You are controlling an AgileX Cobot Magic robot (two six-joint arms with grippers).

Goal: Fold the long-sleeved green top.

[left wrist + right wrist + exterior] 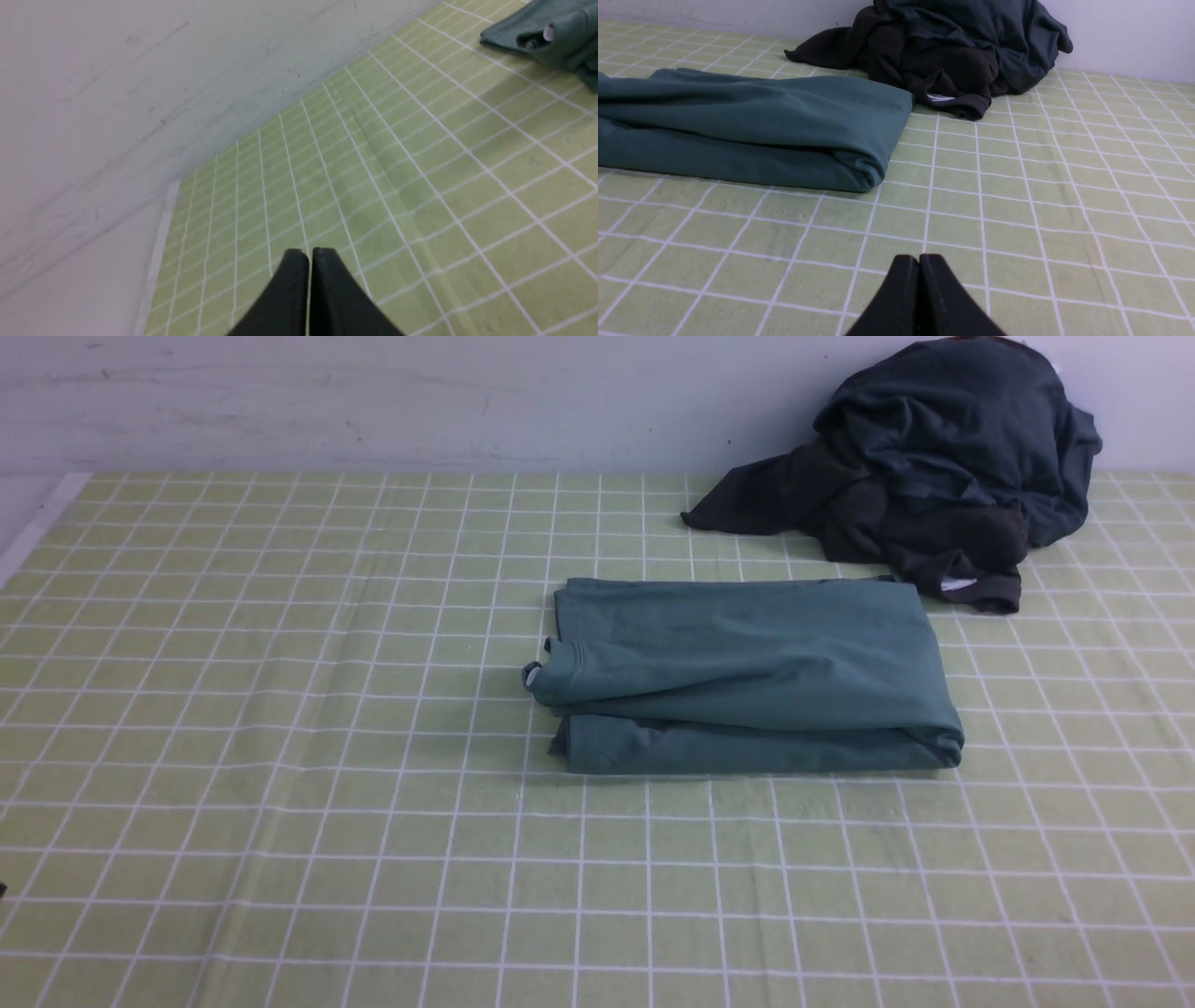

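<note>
Broadly, the worktop (pixel 280 756) wears a pale green cloth gridded with white lines, faintly creased. At its middle lies the green long-sleeved top (pixel 747 677), soft jersey folded into a thick rectangle, near a crumpled dark heap of clothes (pixel 934 467) by the wall. Both the left tool (pixel 309 254) and right tool (pixel 918 259) are pinched closed on nothing, their black tapered fingers touching, clear of the top.

Dark heap of clothes (pixel 943 467) runs off the front view's top edge; green long-sleeved top (pixel 551 37) cropped in left wrist view.
</note>
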